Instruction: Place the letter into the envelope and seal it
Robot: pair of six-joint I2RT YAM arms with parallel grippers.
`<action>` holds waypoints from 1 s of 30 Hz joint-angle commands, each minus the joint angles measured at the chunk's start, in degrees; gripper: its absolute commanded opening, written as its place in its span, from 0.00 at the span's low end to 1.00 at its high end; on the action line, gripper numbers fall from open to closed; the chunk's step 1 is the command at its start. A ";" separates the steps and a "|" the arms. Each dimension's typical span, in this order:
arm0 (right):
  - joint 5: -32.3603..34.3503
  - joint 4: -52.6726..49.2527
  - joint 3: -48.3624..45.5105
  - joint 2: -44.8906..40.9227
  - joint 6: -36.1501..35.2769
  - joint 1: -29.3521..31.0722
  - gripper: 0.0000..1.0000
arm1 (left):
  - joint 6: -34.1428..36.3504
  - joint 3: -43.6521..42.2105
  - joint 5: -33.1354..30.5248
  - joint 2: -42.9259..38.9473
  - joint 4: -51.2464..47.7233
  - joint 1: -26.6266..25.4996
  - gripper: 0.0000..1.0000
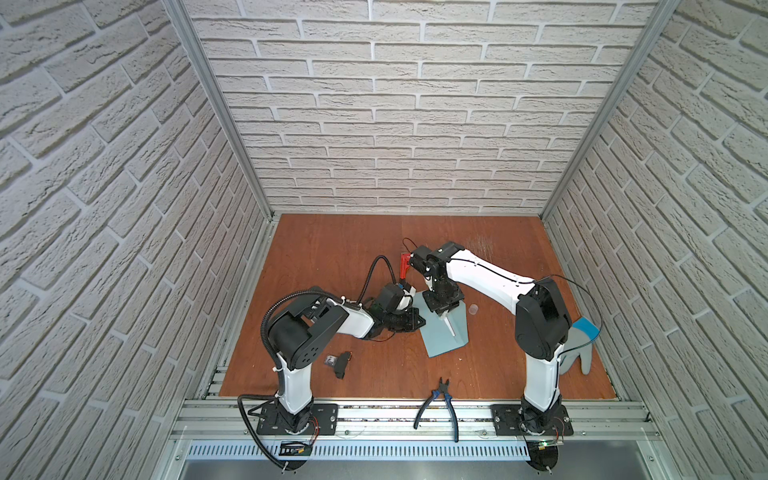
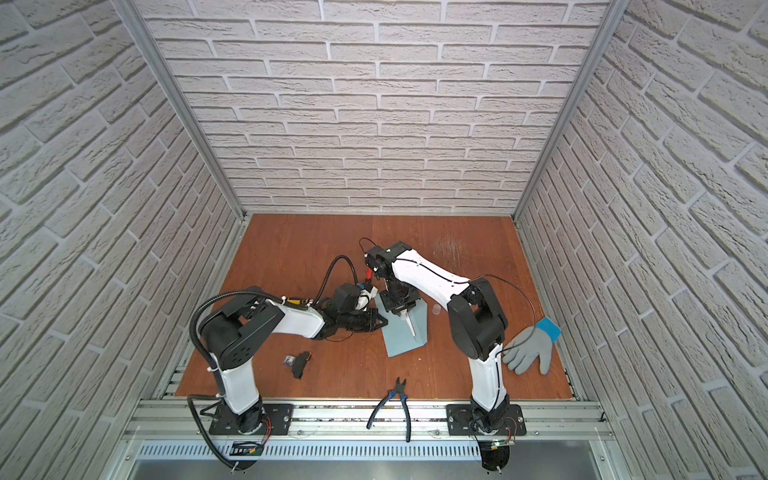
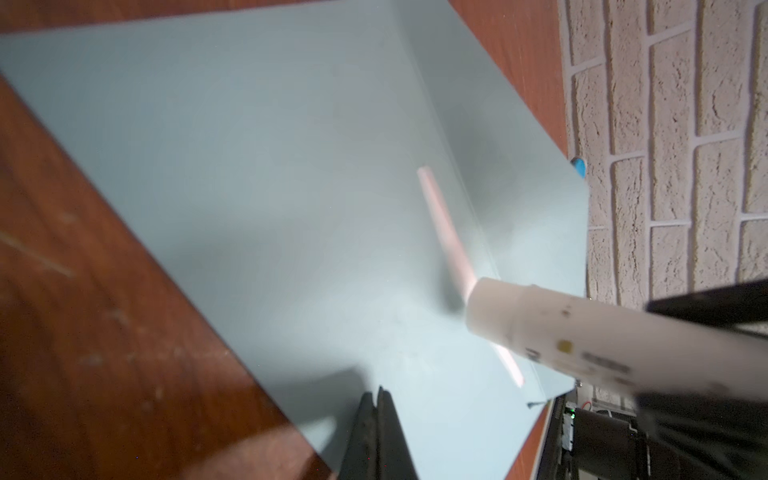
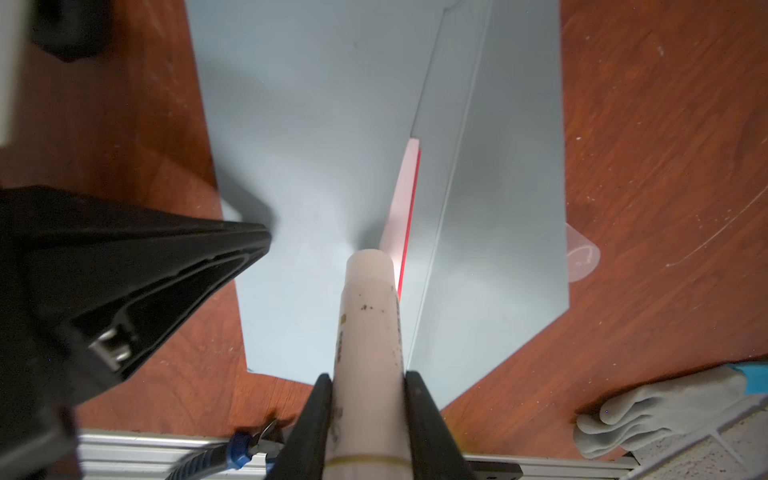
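- Up front, the pliers [image 1: 444, 390] lie at 6 o'clock from the envelope [image 1: 440, 343].
- Now the left gripper [image 3: 378, 395]: clenched on nothing, tips down on the envelope's 9 o'clock edge.
- Look, the letter [image 4: 402, 208] is tucked inside the envelope, only a white-and-red sliver peeking out.
- Here's the right gripper [image 4: 369, 382] clamping the glue stick [image 4: 370, 316], its tip touching the envelope beside that sliver.
- Out at 3 o'clock lies the glove [image 1: 577, 345].

The envelope [image 1: 438, 340] lies mid-table [image 1: 332, 257]. The letter [image 4: 401, 199] sits inside it, with one edge showing at the opening. A glue stick [image 4: 370, 332] points down over the envelope, just beside that edge. A cap [image 1: 473, 309] lies just right of the envelope and a glove [image 1: 579, 347] far right. Pliers [image 1: 440, 399] cross the table's near edge. A small part [image 1: 341, 365] lies near left.
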 commanded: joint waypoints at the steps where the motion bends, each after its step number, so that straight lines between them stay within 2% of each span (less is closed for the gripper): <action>1: -2.57 -1.11 1.35 -3.21 -0.54 0.34 0.05 | 1.30 -0.31 -0.71 2.05 -4.94 0.33 0.00; 19: -3.57 2.16 -0.60 4.64 -1.26 0.58 0.05 | 1.38 -0.36 -0.46 1.62 -5.34 0.30 0.00; 30: 2.74 1.42 -2.04 7.91 -0.86 -0.70 0.05 | 1.36 -0.66 -0.43 1.18 -5.34 0.37 0.00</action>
